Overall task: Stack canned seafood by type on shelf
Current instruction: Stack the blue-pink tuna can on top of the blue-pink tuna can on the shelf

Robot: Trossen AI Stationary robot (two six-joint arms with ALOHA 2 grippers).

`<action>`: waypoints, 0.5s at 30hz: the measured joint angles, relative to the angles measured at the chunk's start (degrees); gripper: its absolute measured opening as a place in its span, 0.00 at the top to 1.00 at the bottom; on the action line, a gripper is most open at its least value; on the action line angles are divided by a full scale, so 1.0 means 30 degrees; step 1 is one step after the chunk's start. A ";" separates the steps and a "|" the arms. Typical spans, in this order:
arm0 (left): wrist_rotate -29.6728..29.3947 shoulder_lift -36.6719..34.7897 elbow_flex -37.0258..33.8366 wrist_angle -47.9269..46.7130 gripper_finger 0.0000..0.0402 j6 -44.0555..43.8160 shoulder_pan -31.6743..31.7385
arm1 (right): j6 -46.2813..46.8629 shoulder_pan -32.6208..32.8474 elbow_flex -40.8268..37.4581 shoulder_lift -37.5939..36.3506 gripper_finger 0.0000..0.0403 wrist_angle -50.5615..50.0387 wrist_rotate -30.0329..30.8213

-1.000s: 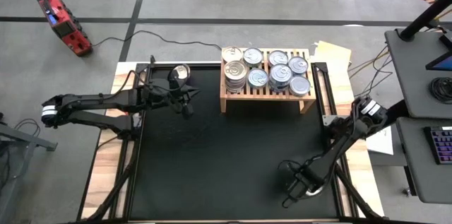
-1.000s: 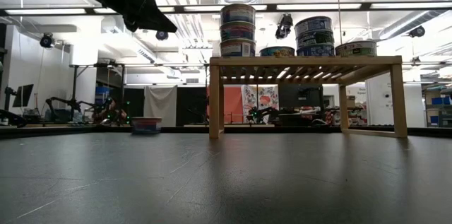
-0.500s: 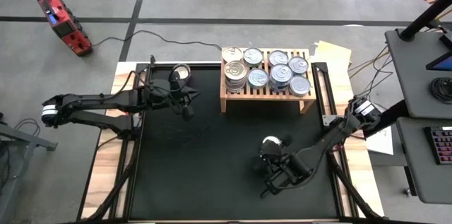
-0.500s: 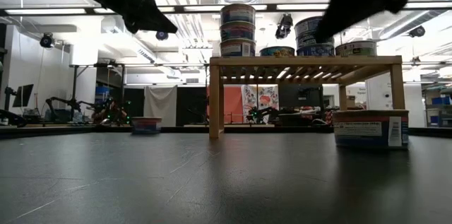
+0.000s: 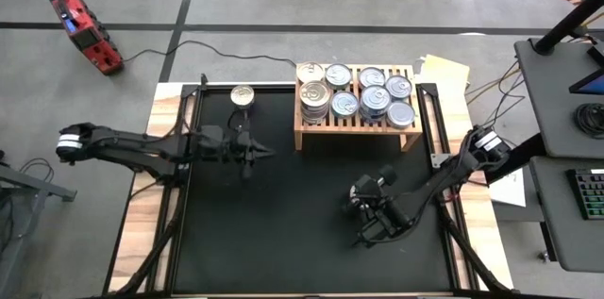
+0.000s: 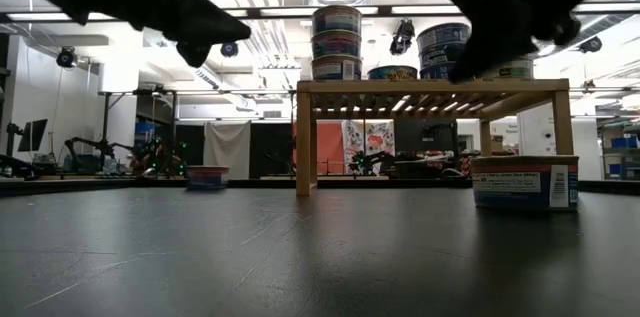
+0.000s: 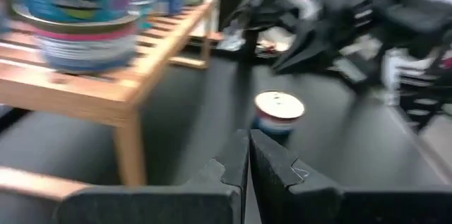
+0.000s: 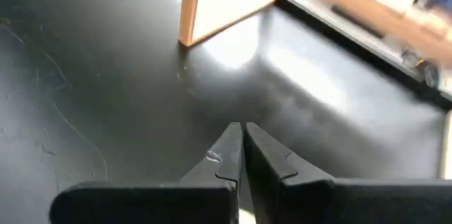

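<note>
The shelf [image 5: 357, 129], a low light-wood rack, stands at the mat's far side with several canned seafood tins [image 5: 363, 101] stacked on its slats. One tin [image 5: 243, 96] stands alone on the mat's far left. A blue-labelled tin [image 6: 525, 182] stands upright on the mat right of centre, also in the left wrist view [image 7: 277, 111]. My right gripper [image 5: 357, 195] is shut and hangs above this tin, clear of it, pointing toward the shelf. My left gripper [image 5: 272, 153] is shut, in the air left of the shelf, nothing between its fingers [image 7: 236, 157].
A black mat [image 5: 283, 233] covers the table, with bare room across its near half and centre. The shelf's front left leg [image 8: 187, 12] stands just ahead of my right gripper. A red device [image 5: 85, 30] and cables lie on the floor beyond the table.
My right gripper has swung from the mat's near right toward the shelf, risen a little and rolled over. A blue-labelled tin that did not show a second ago now stands on the mat beneath it. My left gripper has moved toward the near edge, sunk and levelled out, uncovering the far-left tin.
</note>
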 joint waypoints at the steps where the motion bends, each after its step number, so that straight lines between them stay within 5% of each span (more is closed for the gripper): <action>1: 0.0006 0.0000 -0.0399 0.0695 1.00 -0.0262 -0.0365 | 0.0123 0.0027 -0.0424 0.0000 0.98 0.0503 -0.0319; 10: -0.0408 0.0178 -0.2560 0.6830 1.00 -0.1414 -0.3282 | 0.4008 -0.0120 -0.2594 -0.0356 0.98 0.1038 -0.5971; 15: -0.1863 0.0819 -0.2755 0.7454 1.00 -0.2323 -0.4481 | 0.3960 -0.0570 -0.3134 -0.0350 0.98 0.2389 -0.7964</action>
